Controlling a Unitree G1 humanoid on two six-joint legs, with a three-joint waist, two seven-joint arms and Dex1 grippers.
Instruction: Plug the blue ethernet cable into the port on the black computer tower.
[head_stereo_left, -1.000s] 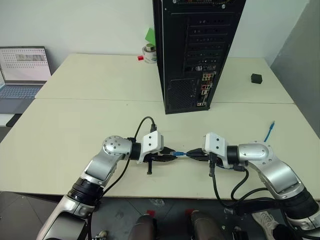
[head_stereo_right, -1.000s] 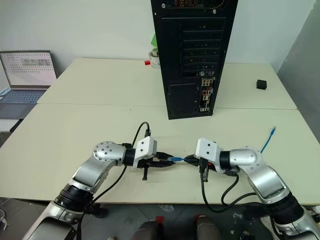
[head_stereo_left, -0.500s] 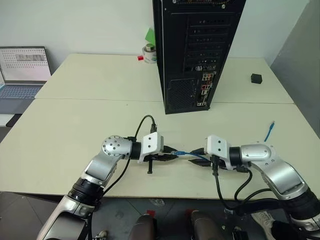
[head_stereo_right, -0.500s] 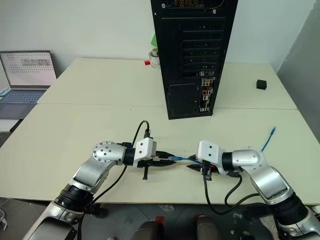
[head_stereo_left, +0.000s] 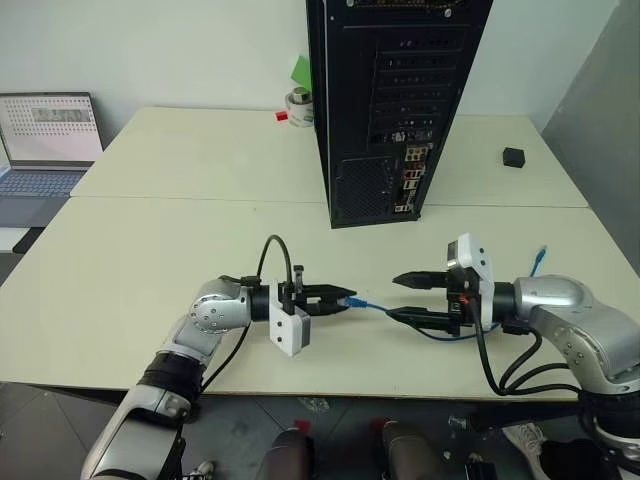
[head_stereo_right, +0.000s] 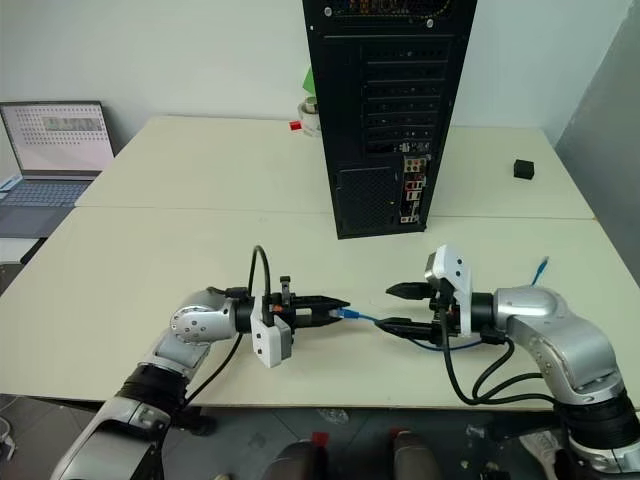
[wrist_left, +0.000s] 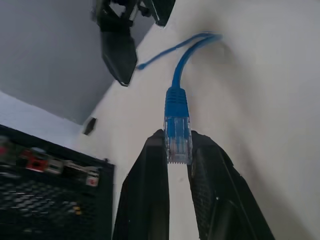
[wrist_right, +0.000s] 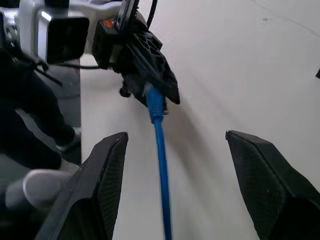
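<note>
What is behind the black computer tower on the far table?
Behind the black computer tower, at its left edge, a roll of tape, a green paper and something small and red show. The tower covers whatever else stands behind it.

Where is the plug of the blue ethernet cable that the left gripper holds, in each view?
Left eye: plug, low centre, at the left gripper tip.
Right eye: low centre.
Left wrist: centre, between the fingers.
Right wrist: upper centre.
Shared landmark: the open right gripper.
</note>
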